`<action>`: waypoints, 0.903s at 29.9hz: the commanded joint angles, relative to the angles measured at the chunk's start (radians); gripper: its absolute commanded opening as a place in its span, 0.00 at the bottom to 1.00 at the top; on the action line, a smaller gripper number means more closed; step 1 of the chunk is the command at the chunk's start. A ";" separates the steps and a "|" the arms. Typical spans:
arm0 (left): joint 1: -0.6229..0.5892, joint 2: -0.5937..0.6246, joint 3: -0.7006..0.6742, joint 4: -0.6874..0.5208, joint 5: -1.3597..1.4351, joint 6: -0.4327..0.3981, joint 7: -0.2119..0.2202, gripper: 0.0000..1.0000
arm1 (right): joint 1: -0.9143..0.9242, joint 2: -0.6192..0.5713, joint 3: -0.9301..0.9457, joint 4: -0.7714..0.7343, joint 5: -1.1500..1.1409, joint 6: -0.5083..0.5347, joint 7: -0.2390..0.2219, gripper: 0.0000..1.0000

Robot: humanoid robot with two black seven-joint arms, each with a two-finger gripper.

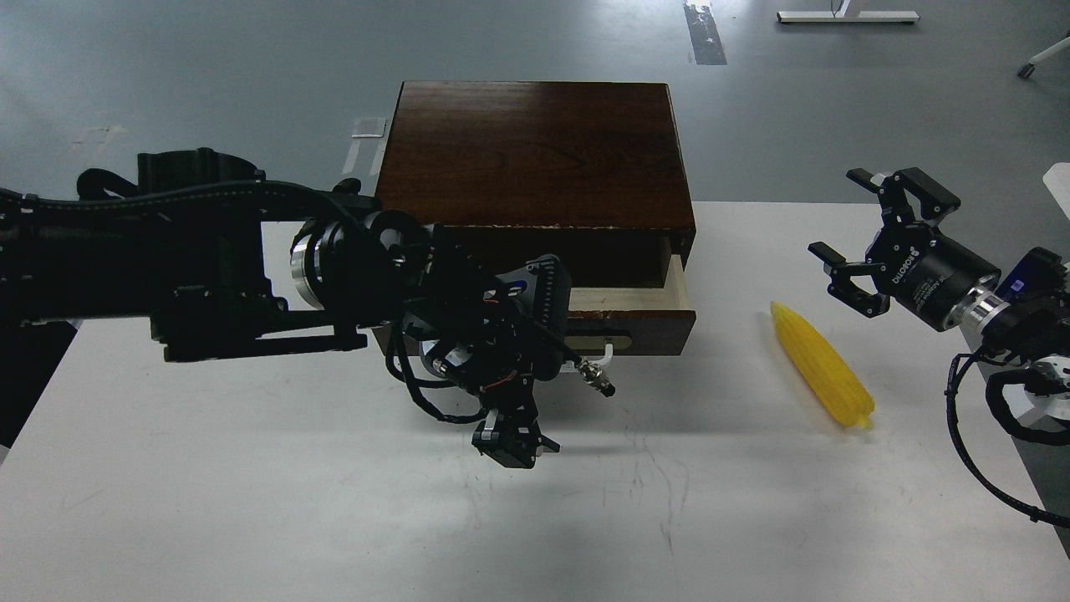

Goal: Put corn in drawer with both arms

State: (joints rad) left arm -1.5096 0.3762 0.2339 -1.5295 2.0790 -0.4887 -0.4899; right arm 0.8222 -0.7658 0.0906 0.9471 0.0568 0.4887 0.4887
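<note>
Drawer (635,294) partly open to receive corn (822,364), lying right; right gripper (851,232) fingers apart above it, left gripper (512,443) grip unclear.

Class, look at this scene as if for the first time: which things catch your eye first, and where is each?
The bright yellow corn lies on the white table, right of the box. The dark wooden box's drawer stands partly open at centre. The left gripper hangs before it; the right gripper waits open above the corn.
</note>
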 commanded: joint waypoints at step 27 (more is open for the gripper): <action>0.038 0.260 -0.277 0.012 -0.939 0.000 0.001 0.98 | -0.003 -0.029 -0.002 0.002 0.000 0.000 0.000 1.00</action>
State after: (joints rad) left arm -1.5205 0.5786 -0.0330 -1.5640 1.4173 -0.4885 -0.4882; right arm 0.8213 -0.7809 0.0904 0.9464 0.0568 0.4887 0.4887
